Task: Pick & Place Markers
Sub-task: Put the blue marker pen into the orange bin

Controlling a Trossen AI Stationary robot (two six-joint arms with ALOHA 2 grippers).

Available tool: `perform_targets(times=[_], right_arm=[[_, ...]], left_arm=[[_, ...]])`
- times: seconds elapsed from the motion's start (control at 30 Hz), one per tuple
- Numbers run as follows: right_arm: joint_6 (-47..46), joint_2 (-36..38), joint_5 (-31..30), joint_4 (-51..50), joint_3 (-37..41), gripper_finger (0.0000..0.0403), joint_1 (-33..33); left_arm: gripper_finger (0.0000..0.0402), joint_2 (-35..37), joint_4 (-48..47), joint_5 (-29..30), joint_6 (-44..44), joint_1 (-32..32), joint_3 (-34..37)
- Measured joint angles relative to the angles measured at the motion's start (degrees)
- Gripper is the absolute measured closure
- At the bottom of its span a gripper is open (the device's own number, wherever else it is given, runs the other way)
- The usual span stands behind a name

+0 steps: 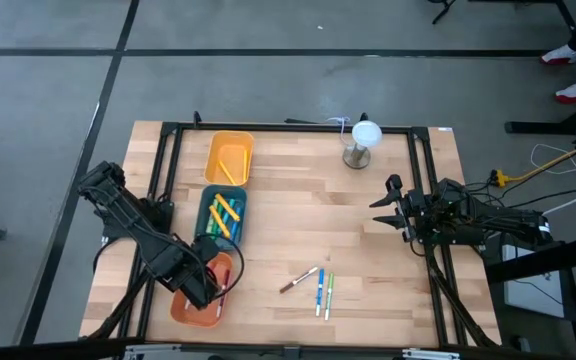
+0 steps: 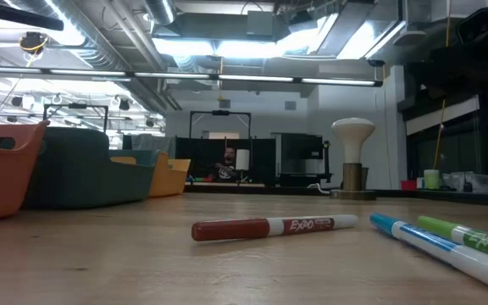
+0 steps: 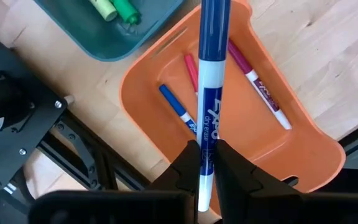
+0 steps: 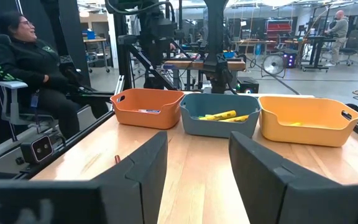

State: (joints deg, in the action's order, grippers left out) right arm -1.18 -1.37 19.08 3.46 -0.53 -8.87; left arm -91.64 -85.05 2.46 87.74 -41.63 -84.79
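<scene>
Left pincer [image 3: 207,163] clamped tight, arm angled inward; right pincer [image 1: 386,205] spread, arm waiting at table's right edge

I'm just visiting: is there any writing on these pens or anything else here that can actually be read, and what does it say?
"EXPO" on the red marker lying on the table, low view.
"EXPO", only partly in frame, on the green marker beside it.
"EXPO", partly hidden, on the blue marker held in the left claw.
Print on the purple marker in the orange tray: "EXPO".
</scene>
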Motion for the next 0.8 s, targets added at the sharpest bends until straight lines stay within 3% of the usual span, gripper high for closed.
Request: perform_targets(times=[0.6,0.8], right_arm=[[-0.01,0.00,0.00,0.00,-0.01,0.0233,-0.01],[0.01,0.00,0.01,0.00,-0.01,0.0233,0.00]], left_arm=[[0.0377,0.09,4.40,2.90,3.23,-0.38,1.58],[0.0377,0.06,11.20,-1.91,3.13,-0.66,7.36]])
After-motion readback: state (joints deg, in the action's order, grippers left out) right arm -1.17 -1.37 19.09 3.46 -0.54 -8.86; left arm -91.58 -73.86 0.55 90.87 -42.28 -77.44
